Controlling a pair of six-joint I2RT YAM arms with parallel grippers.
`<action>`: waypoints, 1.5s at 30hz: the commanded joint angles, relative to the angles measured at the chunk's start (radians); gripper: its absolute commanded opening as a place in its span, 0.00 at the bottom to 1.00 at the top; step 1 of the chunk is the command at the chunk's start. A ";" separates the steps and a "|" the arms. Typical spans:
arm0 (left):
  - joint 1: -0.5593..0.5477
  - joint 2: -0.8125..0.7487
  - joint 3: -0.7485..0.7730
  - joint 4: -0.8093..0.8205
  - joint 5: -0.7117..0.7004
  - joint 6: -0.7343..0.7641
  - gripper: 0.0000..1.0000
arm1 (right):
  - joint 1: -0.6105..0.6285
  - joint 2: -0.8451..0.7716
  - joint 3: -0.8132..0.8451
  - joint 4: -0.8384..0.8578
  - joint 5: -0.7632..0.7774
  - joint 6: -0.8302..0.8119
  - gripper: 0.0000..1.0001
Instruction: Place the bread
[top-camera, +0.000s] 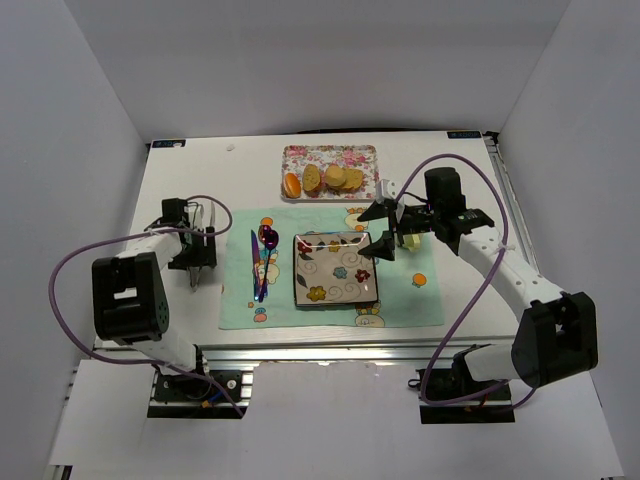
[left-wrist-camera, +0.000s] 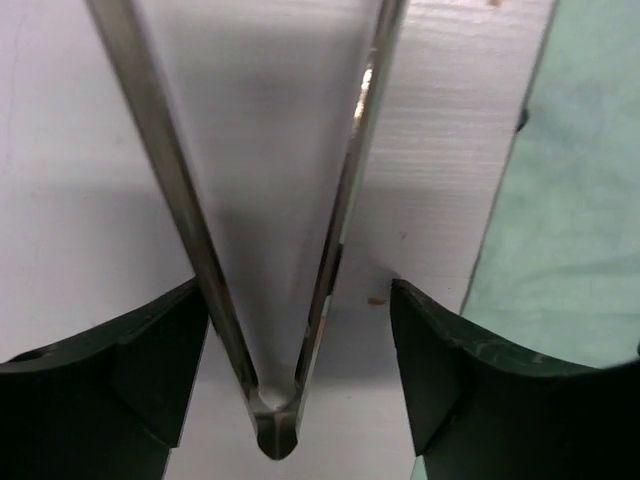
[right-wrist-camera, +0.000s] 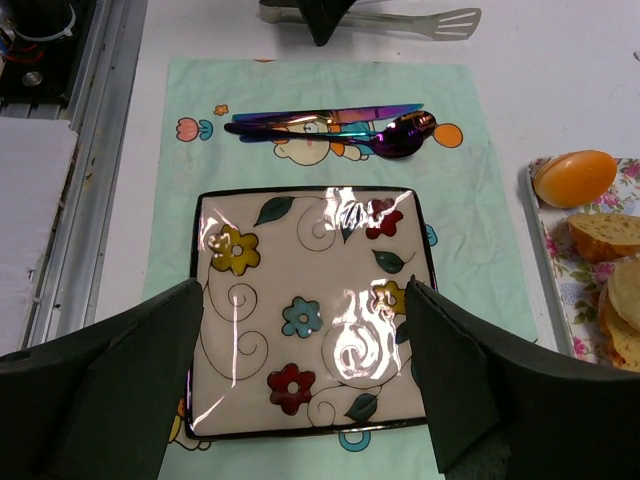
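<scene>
The bread (top-camera: 292, 184), a glossy orange-brown roll, lies at the left end of the floral tray (top-camera: 330, 151), and the right wrist view shows the bread (right-wrist-camera: 573, 177) at its right edge. An empty flowered square plate (top-camera: 336, 270) sits on the pale green placemat (top-camera: 400, 300). My right gripper (top-camera: 385, 230) hovers open over the plate's right side, and the plate (right-wrist-camera: 300, 250) shows bare between the jaws of this gripper (right-wrist-camera: 303, 300). My left gripper (top-camera: 200, 248) stands open left of the mat, astride metal tongs (left-wrist-camera: 272, 420). Its left finger (left-wrist-camera: 150, 350) touches one tong arm.
Paler bread slices (top-camera: 334, 178) fill the rest of the tray. An iridescent knife and spoon (top-camera: 262, 262) lie on the mat left of the plate. The tongs (right-wrist-camera: 400, 18) lie on the bare white table. White walls enclose the table on three sides.
</scene>
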 joint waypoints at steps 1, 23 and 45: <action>0.005 0.015 0.030 0.100 0.019 0.052 0.80 | -0.004 0.003 0.032 -0.003 -0.011 -0.009 0.86; -0.109 -0.149 0.203 0.120 0.212 -0.367 0.22 | -0.058 -0.023 0.032 -0.016 -0.001 -0.011 0.87; -0.367 0.098 0.500 0.036 0.245 -0.577 0.42 | -0.087 -0.045 -0.016 0.013 -0.028 -0.006 0.89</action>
